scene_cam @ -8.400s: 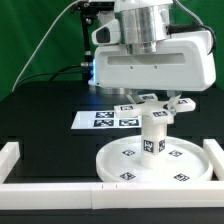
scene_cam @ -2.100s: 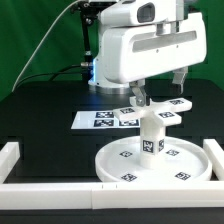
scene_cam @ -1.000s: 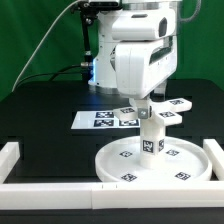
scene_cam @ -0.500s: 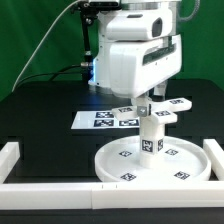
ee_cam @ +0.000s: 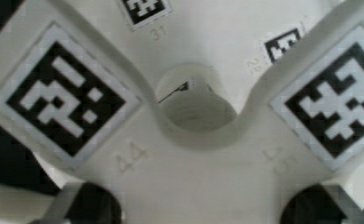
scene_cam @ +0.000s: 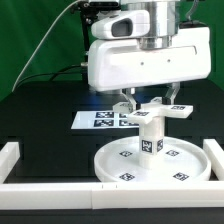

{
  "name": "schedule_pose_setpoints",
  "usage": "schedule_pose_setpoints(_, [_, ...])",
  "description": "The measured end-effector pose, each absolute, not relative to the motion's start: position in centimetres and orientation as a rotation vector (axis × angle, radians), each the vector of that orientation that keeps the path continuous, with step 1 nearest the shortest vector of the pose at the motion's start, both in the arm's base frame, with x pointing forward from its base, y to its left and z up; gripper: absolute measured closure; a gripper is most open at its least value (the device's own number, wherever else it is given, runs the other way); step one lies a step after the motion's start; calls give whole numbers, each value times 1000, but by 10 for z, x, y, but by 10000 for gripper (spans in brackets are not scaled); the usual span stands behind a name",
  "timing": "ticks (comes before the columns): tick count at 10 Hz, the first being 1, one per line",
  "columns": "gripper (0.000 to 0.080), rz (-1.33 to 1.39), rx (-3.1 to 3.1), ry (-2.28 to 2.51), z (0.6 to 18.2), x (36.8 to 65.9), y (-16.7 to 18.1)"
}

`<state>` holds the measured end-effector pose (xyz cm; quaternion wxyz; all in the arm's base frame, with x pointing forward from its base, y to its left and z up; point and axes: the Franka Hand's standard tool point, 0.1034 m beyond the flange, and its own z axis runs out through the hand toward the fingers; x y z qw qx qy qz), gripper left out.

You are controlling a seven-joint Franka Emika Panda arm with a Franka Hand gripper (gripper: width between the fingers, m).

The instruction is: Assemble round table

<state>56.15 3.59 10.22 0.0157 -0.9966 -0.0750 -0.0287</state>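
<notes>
Hand directly above upright leg

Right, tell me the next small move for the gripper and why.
Probably keep turning the foot piece down onto the leg. The gripper sits over that piece atop the upright leg on the round disc; whether it is fully seated can't be told.

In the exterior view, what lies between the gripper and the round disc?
The upright leg stands on the disc, and a white tagged cross-piece sits on its top, just under the gripper.
</notes>
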Motion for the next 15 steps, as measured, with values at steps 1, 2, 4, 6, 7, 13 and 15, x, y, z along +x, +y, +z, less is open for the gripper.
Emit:
schedule_pose_setpoints(1, [360, -91, -3104, -170, 102, 562, 37])
schedule_pose_setpoints(2, [360, -89, -3105, -65, 102, 562, 37])
schedule_pose_setpoints(4, [360, -85, -3097, 157, 102, 562, 37])
schedule_pose_setpoints(6, [360, -71, -3041, 569, 102, 562, 40])
schedule_pose_setpoints(7, [360, -70, -2964, 867, 101, 562, 39])
schedule_pose_setpoints(13, [195, -80, -2775, 1231, 102, 560, 37])
schedule_pose_setpoints(15, [158, -72, -2883, 965, 113, 567, 38])
